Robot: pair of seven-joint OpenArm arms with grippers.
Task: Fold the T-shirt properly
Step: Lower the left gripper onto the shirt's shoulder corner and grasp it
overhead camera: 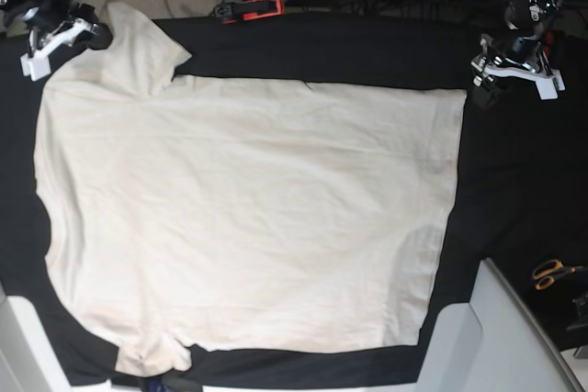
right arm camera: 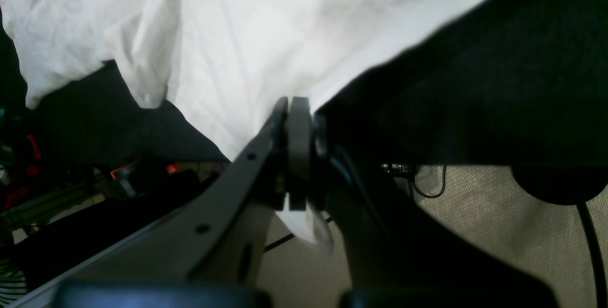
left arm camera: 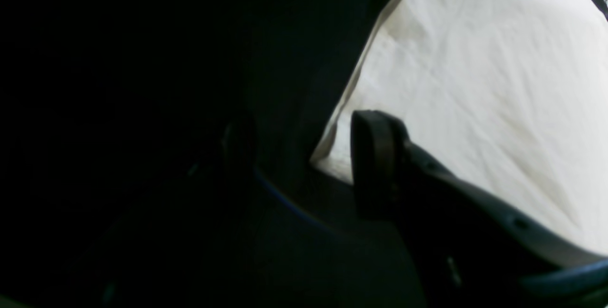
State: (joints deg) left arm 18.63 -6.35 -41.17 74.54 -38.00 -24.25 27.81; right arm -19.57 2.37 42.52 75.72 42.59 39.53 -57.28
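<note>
The cream T-shirt [overhead camera: 248,218] lies spread flat on the black table cloth [overhead camera: 519,190], with one sleeve at the far left. My right gripper [overhead camera: 92,32] is at that sleeve. In the right wrist view it [right arm camera: 294,103] is shut on an edge of the T-shirt [right arm camera: 247,37], and a tag of cloth pokes out below the pads. My left gripper [overhead camera: 480,80] is at the shirt's far right corner. In the left wrist view its jaws [left arm camera: 304,125] stand apart, open, and the T-shirt [left arm camera: 475,84] corner lies loose beside one finger [left arm camera: 375,156].
Orange-handled scissors [overhead camera: 551,273] lie on the cloth at the right. A red and black tool [overhead camera: 253,8] and cables sit past the table's far edge. Pale panels [overhead camera: 478,337] stand at the near corners. Carpet [right arm camera: 475,213] shows beyond the table edge.
</note>
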